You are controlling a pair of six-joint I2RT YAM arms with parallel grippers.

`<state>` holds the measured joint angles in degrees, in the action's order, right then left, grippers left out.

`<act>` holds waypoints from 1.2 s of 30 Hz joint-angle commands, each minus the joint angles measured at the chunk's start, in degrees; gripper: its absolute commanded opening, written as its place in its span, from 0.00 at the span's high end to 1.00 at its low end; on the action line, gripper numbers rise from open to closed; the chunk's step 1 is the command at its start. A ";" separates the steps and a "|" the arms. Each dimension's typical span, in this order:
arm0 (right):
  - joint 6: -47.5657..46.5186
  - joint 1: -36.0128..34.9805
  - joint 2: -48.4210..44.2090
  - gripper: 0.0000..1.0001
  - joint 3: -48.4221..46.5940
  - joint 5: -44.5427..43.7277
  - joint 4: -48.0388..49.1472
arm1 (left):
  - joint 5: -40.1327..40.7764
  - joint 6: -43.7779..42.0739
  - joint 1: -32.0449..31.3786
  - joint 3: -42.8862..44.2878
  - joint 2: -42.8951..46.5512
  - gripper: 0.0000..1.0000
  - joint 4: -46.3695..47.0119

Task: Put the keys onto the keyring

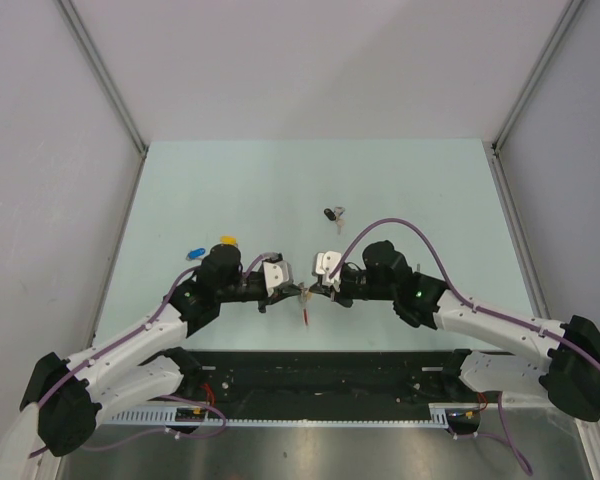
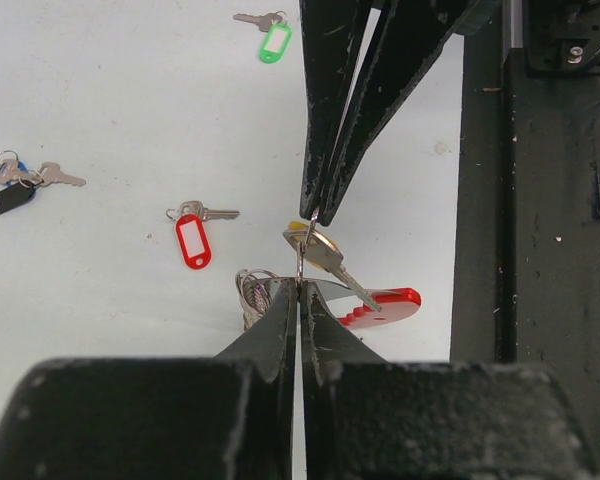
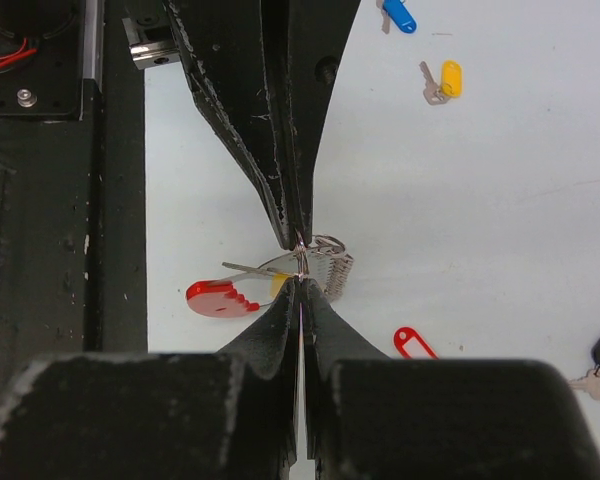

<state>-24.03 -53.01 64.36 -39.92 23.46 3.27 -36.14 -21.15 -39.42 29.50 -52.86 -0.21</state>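
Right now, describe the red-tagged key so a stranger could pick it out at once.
On the pale table, find where the left gripper and right gripper meet tip to tip. In the left wrist view, the red-tagged key lies alone just left of that point. Its tag is a red frame around a white window, unlike the solid red keyring band nearby.
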 commanded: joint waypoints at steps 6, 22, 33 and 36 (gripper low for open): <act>1.53 0.19 0.07 1.00 -3.49 0.79 -0.45 | -2.35 -1.71 -0.31 0.48 0.65 1.00 1.09; 2.06 -0.95 4.81 1.00 -5.78 -0.96 -3.09 | -4.90 -2.06 -0.83 1.18 0.30 1.00 -0.06; 2.59 -2.00 1.91 1.00 -5.96 -3.60 -8.01 | -3.32 -2.76 -1.63 0.91 -0.49 0.99 0.03; 2.59 -2.27 0.86 1.00 -5.96 -4.65 -8.89 | -2.80 -3.64 -1.71 1.44 -1.10 1.00 -1.02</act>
<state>-22.44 -54.70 67.81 -43.62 20.67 -4.21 -39.11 -22.98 -40.75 29.50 -53.36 -1.41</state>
